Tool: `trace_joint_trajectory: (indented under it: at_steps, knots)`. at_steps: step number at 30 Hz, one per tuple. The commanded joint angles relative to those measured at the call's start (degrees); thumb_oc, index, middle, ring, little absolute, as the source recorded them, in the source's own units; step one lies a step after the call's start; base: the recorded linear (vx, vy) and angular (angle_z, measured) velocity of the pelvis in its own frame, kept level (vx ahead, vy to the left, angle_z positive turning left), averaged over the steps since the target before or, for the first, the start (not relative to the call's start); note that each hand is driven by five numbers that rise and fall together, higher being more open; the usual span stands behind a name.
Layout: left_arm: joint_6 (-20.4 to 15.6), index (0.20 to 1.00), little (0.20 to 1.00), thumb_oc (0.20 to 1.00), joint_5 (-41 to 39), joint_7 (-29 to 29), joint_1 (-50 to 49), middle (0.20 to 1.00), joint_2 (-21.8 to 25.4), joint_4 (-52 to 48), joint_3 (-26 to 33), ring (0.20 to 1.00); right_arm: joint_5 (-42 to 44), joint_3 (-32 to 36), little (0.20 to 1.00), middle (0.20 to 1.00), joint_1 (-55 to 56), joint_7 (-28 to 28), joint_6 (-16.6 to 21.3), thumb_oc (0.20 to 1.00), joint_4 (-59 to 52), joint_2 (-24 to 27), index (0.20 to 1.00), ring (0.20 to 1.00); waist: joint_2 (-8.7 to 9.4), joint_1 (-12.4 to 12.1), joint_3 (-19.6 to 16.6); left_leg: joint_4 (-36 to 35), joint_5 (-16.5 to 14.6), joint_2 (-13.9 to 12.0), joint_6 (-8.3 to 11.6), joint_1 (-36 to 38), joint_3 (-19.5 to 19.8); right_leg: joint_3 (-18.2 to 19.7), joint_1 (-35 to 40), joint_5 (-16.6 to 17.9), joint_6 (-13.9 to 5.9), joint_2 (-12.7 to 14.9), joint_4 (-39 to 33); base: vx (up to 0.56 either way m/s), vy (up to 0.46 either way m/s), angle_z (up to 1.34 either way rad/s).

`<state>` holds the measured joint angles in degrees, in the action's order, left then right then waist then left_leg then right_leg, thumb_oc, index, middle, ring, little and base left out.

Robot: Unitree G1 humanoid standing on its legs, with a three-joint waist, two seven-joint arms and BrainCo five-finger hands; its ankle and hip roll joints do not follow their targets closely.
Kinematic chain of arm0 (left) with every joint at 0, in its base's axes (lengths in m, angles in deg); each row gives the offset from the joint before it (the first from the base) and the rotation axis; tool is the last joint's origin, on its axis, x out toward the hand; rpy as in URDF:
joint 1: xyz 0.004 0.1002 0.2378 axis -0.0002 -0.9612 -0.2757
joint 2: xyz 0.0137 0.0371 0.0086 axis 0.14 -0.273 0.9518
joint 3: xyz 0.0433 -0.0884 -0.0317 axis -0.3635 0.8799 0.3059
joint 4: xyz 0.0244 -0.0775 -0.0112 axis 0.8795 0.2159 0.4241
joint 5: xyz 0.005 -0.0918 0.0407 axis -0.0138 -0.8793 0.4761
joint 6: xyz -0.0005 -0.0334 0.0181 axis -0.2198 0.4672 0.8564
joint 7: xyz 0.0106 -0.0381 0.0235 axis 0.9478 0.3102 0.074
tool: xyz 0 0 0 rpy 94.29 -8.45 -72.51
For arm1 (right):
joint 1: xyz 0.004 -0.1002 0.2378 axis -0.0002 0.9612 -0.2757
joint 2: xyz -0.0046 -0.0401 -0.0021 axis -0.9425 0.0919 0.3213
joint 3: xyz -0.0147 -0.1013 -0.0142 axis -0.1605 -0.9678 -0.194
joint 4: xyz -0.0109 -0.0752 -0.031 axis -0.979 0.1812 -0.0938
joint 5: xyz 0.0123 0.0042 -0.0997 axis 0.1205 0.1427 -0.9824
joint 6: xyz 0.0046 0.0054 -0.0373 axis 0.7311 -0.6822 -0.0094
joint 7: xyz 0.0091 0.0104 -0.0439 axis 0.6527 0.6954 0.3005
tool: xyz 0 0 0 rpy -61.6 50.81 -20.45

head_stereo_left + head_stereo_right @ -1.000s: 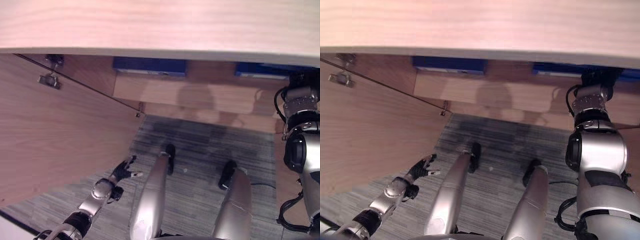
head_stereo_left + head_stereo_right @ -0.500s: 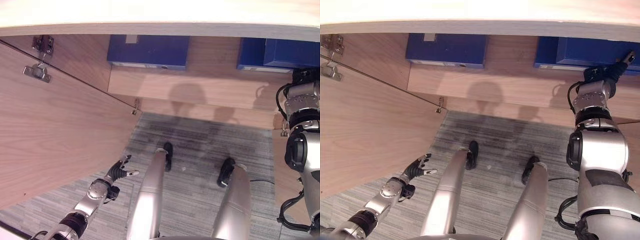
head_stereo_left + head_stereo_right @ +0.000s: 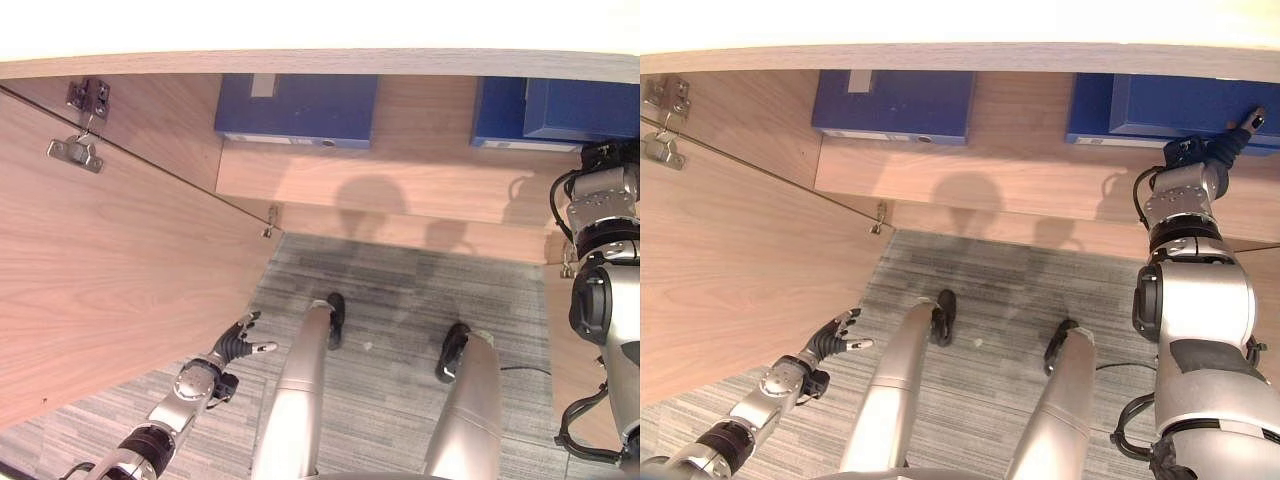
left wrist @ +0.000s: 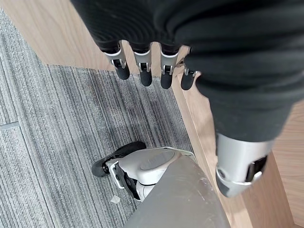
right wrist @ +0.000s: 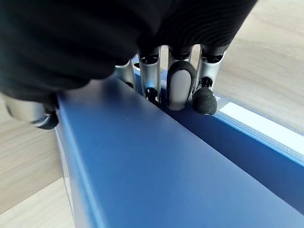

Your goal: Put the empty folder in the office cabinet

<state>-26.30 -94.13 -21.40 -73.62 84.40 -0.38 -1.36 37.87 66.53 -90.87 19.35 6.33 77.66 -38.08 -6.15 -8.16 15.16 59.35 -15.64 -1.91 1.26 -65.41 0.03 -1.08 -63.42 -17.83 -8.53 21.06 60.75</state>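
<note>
Resting on the far right of the cabinet shelf (image 3: 1040, 180), atop another blue folder (image 3: 1090, 105), the blue folder (image 3: 1185, 100) is clasped by the right hand (image 3: 1220, 145), fingers (image 5: 175, 83) curled over its edge. Being stiff, light and smooth, it is best gripped there. The left hand (image 3: 240, 343) hangs spread.

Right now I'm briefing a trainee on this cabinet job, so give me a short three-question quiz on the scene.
1. True or false: the right hand is at a blue folder on the cabinet shelf.
2. Where is the left hand? A) over the carpet B) on the shelf C) on a folder
3. What colour is the folder lying alone on the shelf?

Key: 1 true; 2 A; 3 blue.
</note>
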Motion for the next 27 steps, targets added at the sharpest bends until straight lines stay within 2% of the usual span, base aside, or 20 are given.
trace_joint_trajectory:
  at_steps: [1, 3, 9, 15, 21, 27]
  knots:
    - [-1.3, 1.000, 1.000, 1.000, -1.1, -1.0, -0.9, 1.000, 0.8, 5.0, 0.5, 1.000, -1.5, -2.6, 0.200, 0.200, -1.0, -2.3, 5.1, 0.200, 1.7, 9.5, 0.200, 0.200, -1.79, 1.5, -1.7, -6.8, 1.1, -5.8, 6.99, 1.9, 5.0, -3.7, 2.0, -7.8, -0.10, -1.3, 0.9, 0.00, 0.000, 0.00]
    - [-1.3, 1.000, 1.000, 1.000, -0.6, -2.0, -0.7, 1.000, 1.0, 5.3, 0.2, 1.000, -5.5, -4.6, 0.200, 0.200, -2.7, -4.9, 2.9, 0.200, 4.7, 9.0, 0.200, 0.200, -1.58, 1.7, -1.4, -6.8, 1.1, -5.7, 7.08, 1.8, 5.1, -3.7, 2.5, -8.2, 0.07, -1.4, 1.1, 0.00, 0.000, 0.00]
    - [-1.1, 1.000, 1.000, 1.000, -0.8, -5.4, 0.3, 1.000, -0.2, 7.1, -1.0, 1.000, -8.4, -7.4, 0.200, 0.200, -6.6, -9.9, -0.7, 0.200, 9.3, 3.9, 0.200, 0.200, -0.74, 2.9, -0.8, -7.7, 1.3, -5.8, 7.17, 2.5, 4.8, -3.8, 3.3, -8.2, 0.50, -1.9, 0.6, 0.00, 0.000, 0.00]
    - [-0.9, 1.000, 1.000, 1.000, -0.8, -7.0, 1.0, 1.000, -0.9, 8.4, -1.4, 1.000, -13.1, -9.8, 0.200, 0.200, -7.5, -12.0, -3.8, 0.200, 11.6, 1.9, 0.200, 0.200, -0.24, 3.3, -0.6, -7.9, 1.4, -5.8, 7.09, 2.4, 4.8, -3.9, 3.3, -8.2, 0.85, -2.1, 0.7, 0.00, -0.003, -0.02]
    - [-0.8, 1.000, 1.000, 1.000, -0.5, -8.4, 1.4, 1.000, -2.0, 10.0, -2.0, 1.000, -15.7, -11.3, 0.200, 0.200, -8.3, -13.7, -5.3, 0.200, 12.9, -0.5, 0.200, 0.200, 0.11, 3.5, -0.4, -8.0, 1.6, -5.9, 7.06, 2.3, 4.8, -4.0, 3.3, -8.3, 1.19, -2.4, 0.9, 0.00, 0.000, 0.00]
    - [-0.8, 1.000, 1.000, 1.000, -0.5, -8.9, 1.6, 1.000, -2.5, 10.5, -2.5, 1.000, -14.1, -10.8, 0.200, 0.200, -9.2, -14.8, -4.2, 0.200, 12.6, -1.2, 0.200, 0.200, 0.14, 3.5, -0.3, -8.0, 1.5, -5.9, 7.03, 2.3, 4.9, -4.1, 3.5, -8.6, 1.35, -2.5, 1.0, 0.00, 0.000, 0.00]
